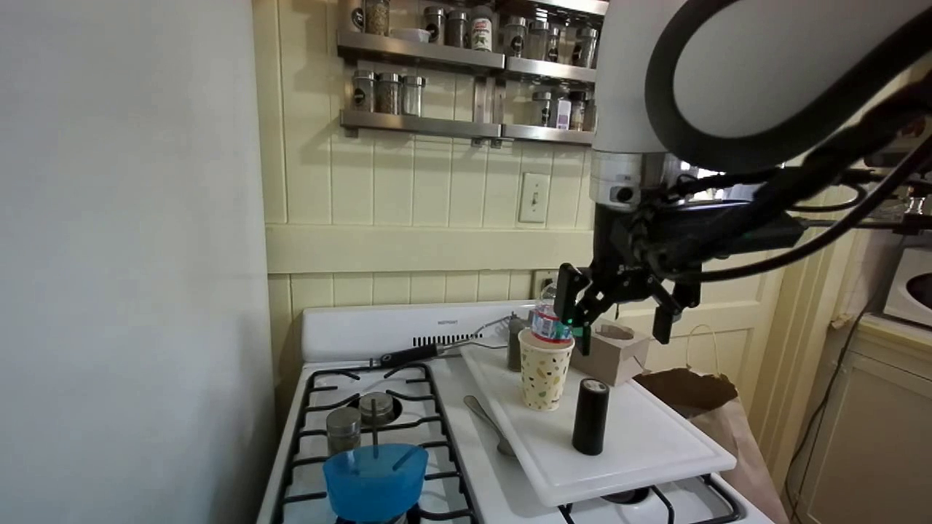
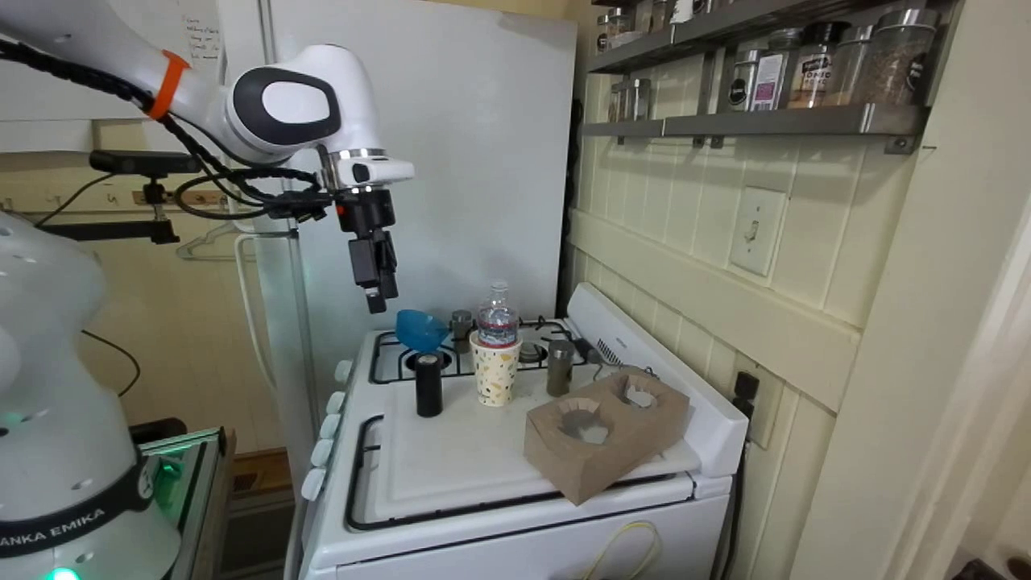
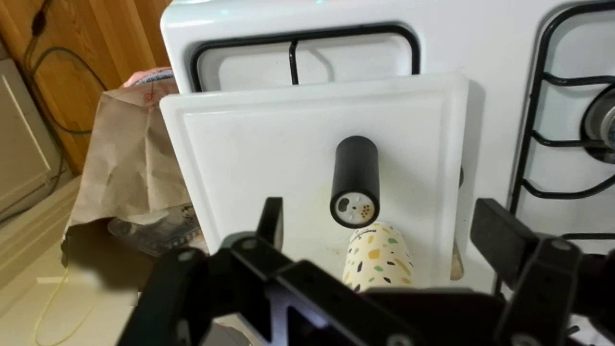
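Note:
My gripper (image 1: pixel 622 336) is open and empty, raised above the stove; it also shows in an exterior view (image 2: pixel 383 296) and in the wrist view (image 3: pixel 384 221). Below it, a black cylindrical shaker (image 3: pixel 356 168) with a holed top stands upright on a white cutting board (image 1: pixel 655 444). It shows in both exterior views (image 1: pixel 590 417) (image 2: pixel 428 387). A speckled paper cup (image 1: pixel 545 375) stands beside it, with a clear plastic bottle (image 2: pixel 498 318) upright in its mouth. In the wrist view the cup (image 3: pixel 377 259) is partly covered by the gripper and the bottle is hidden.
A cardboard carrier with round holes (image 2: pixel 604 435) and a grey-brown shaker (image 2: pixel 559 368) stand towards the back. A blue bowl-like thing (image 1: pixel 375 480) and a glass jar (image 1: pixel 342 431) are at the burners. A spoon (image 1: pixel 488 422) lies beside the board. Spice shelves (image 1: pixel 422 124) hang above.

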Robot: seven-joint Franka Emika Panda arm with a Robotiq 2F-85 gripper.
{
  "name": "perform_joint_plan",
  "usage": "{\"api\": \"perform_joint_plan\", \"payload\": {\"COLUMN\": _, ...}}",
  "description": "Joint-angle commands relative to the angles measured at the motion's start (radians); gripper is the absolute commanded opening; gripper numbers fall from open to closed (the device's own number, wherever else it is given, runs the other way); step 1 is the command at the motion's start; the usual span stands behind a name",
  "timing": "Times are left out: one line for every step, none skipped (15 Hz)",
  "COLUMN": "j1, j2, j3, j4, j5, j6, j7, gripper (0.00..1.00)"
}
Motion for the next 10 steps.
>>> {"api": "perform_joint_plan", "payload": {"j1": -0.026, "j2": -0.017, "j3": 0.086, "j4": -0.054, "j5": -0.005, "j6": 0.02, "j7": 0.203, "gripper": 1.0}}
{"api": "perform_joint_plan", "payload": {"j1": -0.033, "j2": 0.008, "j3": 0.099, "j4": -0.018, "j5": -0.012, "j6": -0.003, "j7": 0.248, "gripper": 1.0}}
{"api": "perform_joint_plan", "payload": {"j1": -0.009, "j2": 0.018, "j3": 0.076, "j4": -0.022, "j5": 0.007, "j6": -0.006, "j7": 0.231, "gripper": 1.0}}
{"api": "perform_joint_plan", "payload": {"j1": 0.008, "j2": 0.016, "j3": 0.059, "j4": -0.022, "j5": 0.018, "j6": -0.01, "j7": 0.215, "gripper": 1.0}}
{"api": "perform_joint_plan", "payload": {"j1": 0.003, "j2": 0.01, "j3": 0.059, "j4": -0.022, "j5": -0.009, "j6": -0.003, "j7": 0.206, "gripper": 1.0}}
{"api": "perform_joint_plan", "payload": {"j1": 0.005, "j2": 0.012, "j3": 0.056, "j4": -0.022, "j5": -0.007, "j6": -0.003, "j7": 0.206, "gripper": 1.0}}
{"api": "perform_joint_plan", "payload": {"j1": 0.006, "j2": 0.013, "j3": 0.053, "j4": -0.022, "j5": -0.007, "j6": -0.003, "j7": 0.205, "gripper": 1.0}}
{"api": "perform_joint_plan", "payload": {"j1": 0.005, "j2": 0.022, "j3": 0.055, "j4": -0.022, "j5": -0.018, "j6": 0.012, "j7": 0.199, "gripper": 1.0}}
{"api": "perform_joint_plan", "payload": {"j1": 0.02, "j2": 0.048, "j3": 0.043, "j4": -0.022, "j5": -0.02, "j6": 0.04, "j7": 0.148, "gripper": 1.0}}
{"api": "perform_joint_plan", "payload": {"j1": 0.024, "j2": 0.068, "j3": 0.048, "j4": -0.021, "j5": -0.055, "j6": 0.044, "j7": 0.09, "gripper": 1.0}}
